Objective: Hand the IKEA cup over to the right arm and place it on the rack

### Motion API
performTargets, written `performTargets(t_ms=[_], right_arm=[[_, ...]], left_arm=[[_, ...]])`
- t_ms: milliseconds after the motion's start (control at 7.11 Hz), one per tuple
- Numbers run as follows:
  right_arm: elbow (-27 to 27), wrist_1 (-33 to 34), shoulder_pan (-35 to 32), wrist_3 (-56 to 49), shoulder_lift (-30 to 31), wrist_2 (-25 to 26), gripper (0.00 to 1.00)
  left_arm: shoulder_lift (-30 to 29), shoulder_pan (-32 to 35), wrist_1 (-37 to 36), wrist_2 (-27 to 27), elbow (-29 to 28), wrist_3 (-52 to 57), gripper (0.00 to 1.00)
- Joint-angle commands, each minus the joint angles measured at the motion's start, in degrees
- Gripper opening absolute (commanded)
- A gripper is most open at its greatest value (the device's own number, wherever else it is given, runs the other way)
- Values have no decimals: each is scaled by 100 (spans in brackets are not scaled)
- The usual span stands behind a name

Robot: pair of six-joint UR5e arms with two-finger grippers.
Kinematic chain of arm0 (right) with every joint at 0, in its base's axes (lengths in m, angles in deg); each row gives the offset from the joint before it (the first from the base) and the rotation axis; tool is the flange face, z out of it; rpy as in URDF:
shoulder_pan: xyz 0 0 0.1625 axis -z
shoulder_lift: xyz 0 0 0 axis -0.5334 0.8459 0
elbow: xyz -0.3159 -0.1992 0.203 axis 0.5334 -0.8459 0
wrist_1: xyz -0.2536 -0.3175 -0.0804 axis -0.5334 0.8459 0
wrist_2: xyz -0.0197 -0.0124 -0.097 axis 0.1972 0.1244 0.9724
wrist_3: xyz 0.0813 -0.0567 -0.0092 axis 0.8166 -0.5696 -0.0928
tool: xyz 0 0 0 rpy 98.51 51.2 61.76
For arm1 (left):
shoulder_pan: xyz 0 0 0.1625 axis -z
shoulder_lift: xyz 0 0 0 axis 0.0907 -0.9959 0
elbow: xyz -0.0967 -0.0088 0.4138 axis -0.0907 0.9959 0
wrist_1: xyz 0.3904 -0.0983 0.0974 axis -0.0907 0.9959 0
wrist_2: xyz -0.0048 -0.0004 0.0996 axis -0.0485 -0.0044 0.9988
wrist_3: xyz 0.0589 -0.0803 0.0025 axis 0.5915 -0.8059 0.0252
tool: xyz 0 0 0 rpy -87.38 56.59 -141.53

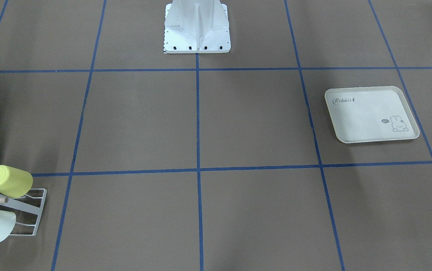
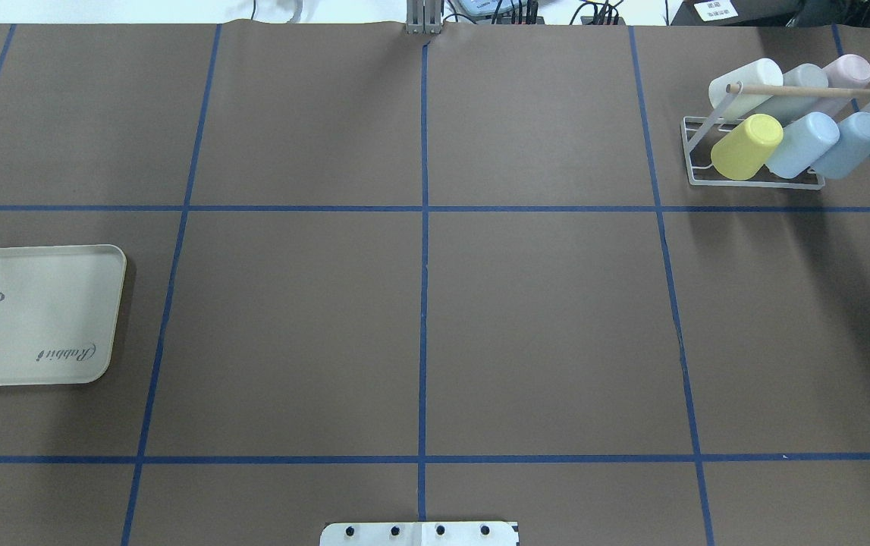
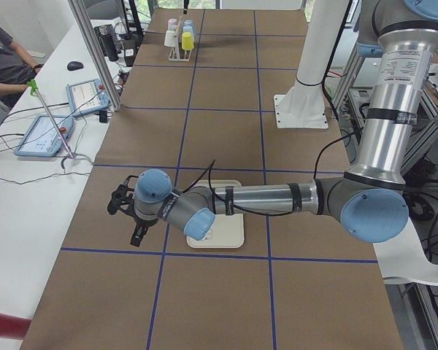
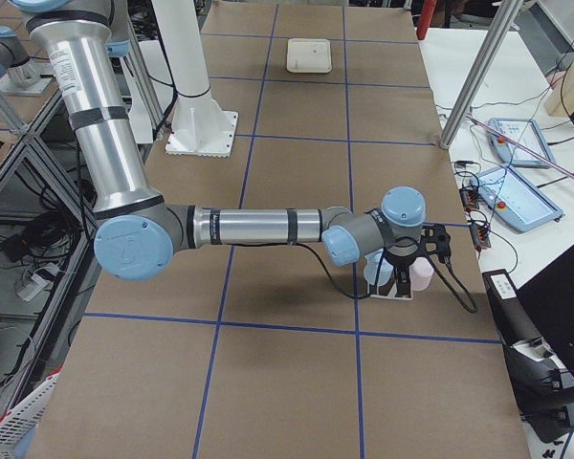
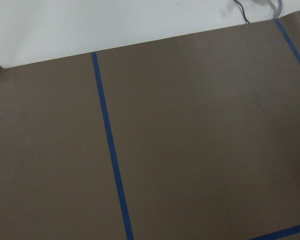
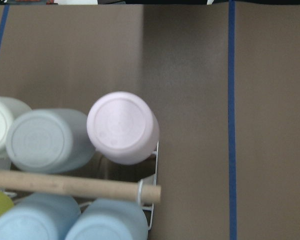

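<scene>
right arm (image 4: 258,228) stretched low across worktop (image 4: 287,382) | gripper (image 4: 402,268) over rack (image 4: 388,292) | pink cup (image 4: 421,277) beside pale blue cup (image 4: 377,272) on rack | cream tray (image 4: 315,54) at far end

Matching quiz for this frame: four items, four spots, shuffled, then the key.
1 yellow cup
2 pink cup
3 rabbit tray
4 wooden dowel

A lies across the rack's top
B on the table, robot's left side
C rack's near row, left end
D rack's far row, right end

Pairs: 1-C, 2-D, 3-B, 4-A
</scene>
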Motion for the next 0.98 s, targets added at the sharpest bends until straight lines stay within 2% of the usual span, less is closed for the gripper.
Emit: performTargets(t_ms=[0,141,281,422,562,843], right_arm=[[1284,734,-13,-149,931,19,99],[1551,824,4,-279,1249,19,99],[1588,1042,39,-785,1382,19,99],[1745,1705,57,-1295,1340,19,99],[1982,2330,49,-1518,1340,28,99],[1993,2459,66,-1511,1375,28,99]], left_arm=[[176,-90,-617,293,62,137,99],[159,-230,-1166,330,166,146,99],[185,-258,-1920,330,637,164,99],[298,-241,-2772,330,1277,434,99],[883,-206,-3067,321,1884,837,99],[1134,-188,-3096,260,2153,867,99]])
